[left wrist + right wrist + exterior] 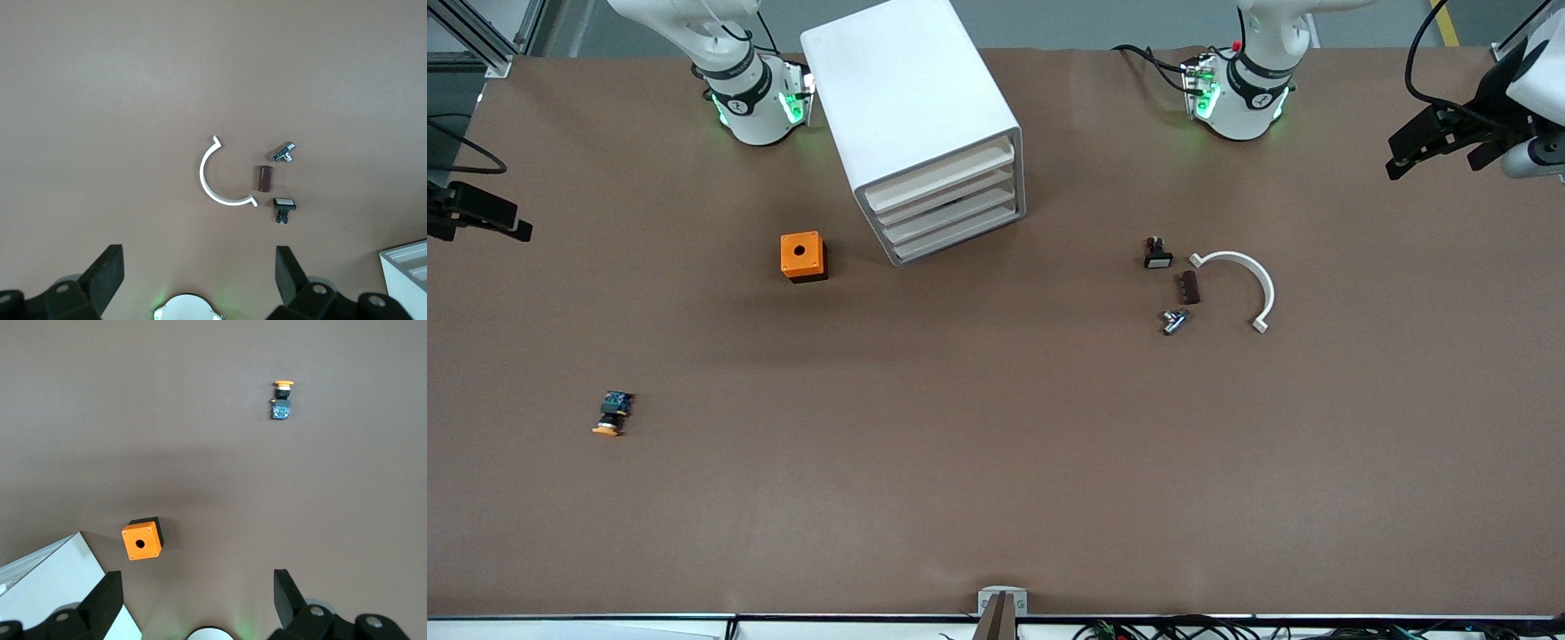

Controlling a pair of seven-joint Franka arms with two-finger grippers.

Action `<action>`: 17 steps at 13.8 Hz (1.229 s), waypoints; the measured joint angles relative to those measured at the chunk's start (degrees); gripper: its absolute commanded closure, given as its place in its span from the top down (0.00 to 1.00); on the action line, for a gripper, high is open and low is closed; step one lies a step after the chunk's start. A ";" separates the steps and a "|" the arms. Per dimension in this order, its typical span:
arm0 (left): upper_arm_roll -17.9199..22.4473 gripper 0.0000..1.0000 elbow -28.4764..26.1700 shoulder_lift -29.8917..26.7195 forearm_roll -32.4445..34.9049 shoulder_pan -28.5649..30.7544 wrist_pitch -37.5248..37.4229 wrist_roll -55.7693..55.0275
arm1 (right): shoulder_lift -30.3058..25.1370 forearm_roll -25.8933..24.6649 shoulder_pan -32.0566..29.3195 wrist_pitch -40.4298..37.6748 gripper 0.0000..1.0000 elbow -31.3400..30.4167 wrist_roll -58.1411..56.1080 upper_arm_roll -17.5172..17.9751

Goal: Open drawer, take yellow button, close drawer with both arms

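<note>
Brown matting covers the whole table (996,462), and the white cabinet (911,98) stands on it between the two arm bases, its four drawer fronts turned toward the front camera. Its top drawer (938,176) sits pushed in, flush with the three below.

Taking the cabinet as the landmark: the orange cube (802,255) with a hole in its top lies just beside it, toward the right arm's end of the table. The button (613,414), orange cap on a black-and-blue body, lies on the bare mat well apart from the cabinet, nearer the front camera and farther toward the right arm's end than the cube. Toward the left arm's end of the cabinet lies a small cluster: a black-and-white part (1157,254), a dark brown cylinder (1190,287), a metal fitting (1173,321) and a white curved clip (1240,286).

Both arms wait raised at the table's ends. The left gripper (199,275) hangs with fingers spread, holding nothing. The right gripper (197,595) likewise hangs released and empty.
</note>
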 measured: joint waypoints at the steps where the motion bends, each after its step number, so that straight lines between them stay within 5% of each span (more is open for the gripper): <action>1: -0.02 1.00 0.00 0.00 0.00 -0.01 0.00 0.00 | -0.68 -0.07 0.50 -0.08 1.00 0.00 0.00 -0.01; 17: -0.02 1.00 -0.60 -0.08 0.00 0.01 0.72 0.00 | -4.55 -0.92 1.33 2.88 1.00 -4.46 3.36 -0.62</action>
